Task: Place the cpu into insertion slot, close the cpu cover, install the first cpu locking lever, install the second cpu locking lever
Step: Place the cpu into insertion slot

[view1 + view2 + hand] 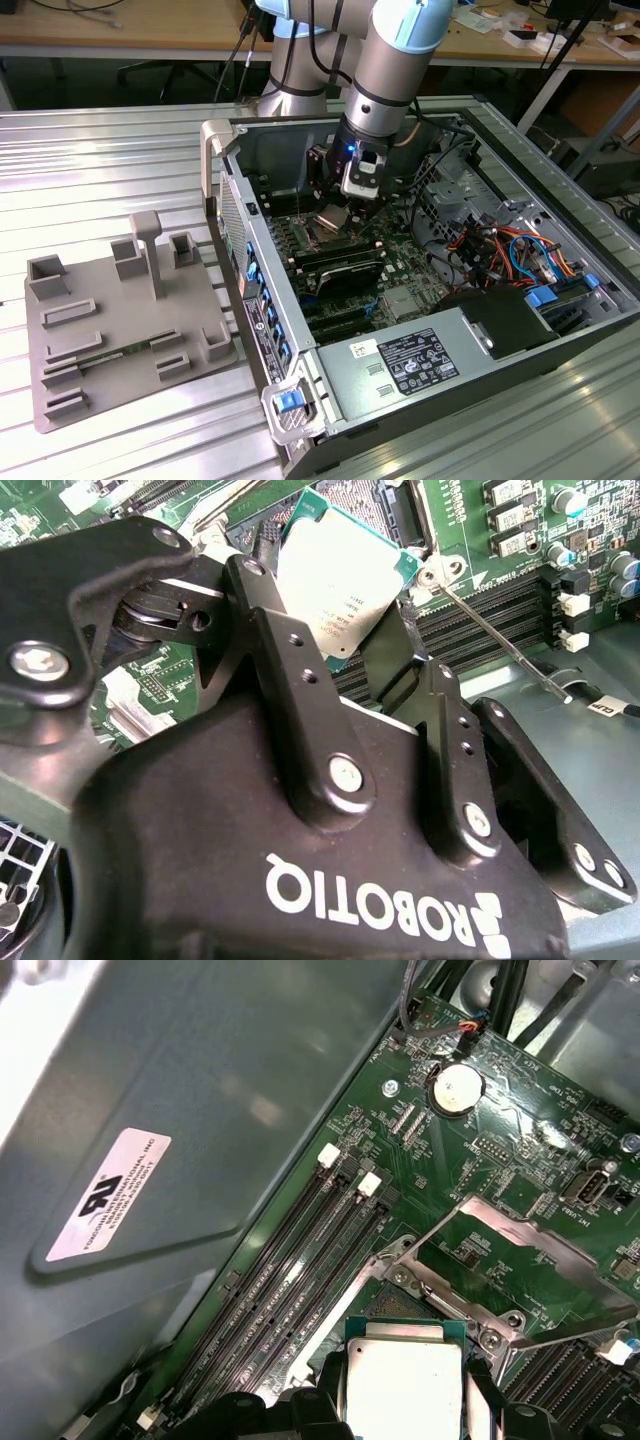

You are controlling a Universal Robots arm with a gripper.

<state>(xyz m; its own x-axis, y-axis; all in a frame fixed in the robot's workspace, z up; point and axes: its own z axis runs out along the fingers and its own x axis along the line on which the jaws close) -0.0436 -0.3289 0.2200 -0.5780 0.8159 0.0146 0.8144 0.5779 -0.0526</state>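
My gripper (330, 610) is shut on the cpu (335, 580), a flat square chip with a silver top and green edge, pinched by two opposite sides. In the first wrist view the cpu (405, 1385) hangs tilted just above the insertion slot (395, 1305), whose dark pin field shows past the chip's edge. The slot's pin field (365, 495) also shows beyond the chip in the second wrist view. The cpu cover (545, 1243), a thin silver frame, stands raised open beside the slot. A thin metal locking lever (500, 640) sticks up, unlatched. In the exterior view my gripper (355, 200) is low inside the computer case.
Long black RAM slots (290, 1280) run beside the socket, with the grey case wall (150, 1080) close behind them. A coin battery (455, 1088) sits on the board. A power supply (410, 365) and coloured cables (500, 245) lie in the case. A grey fixture plate (120, 320) sits at the exterior view's left.
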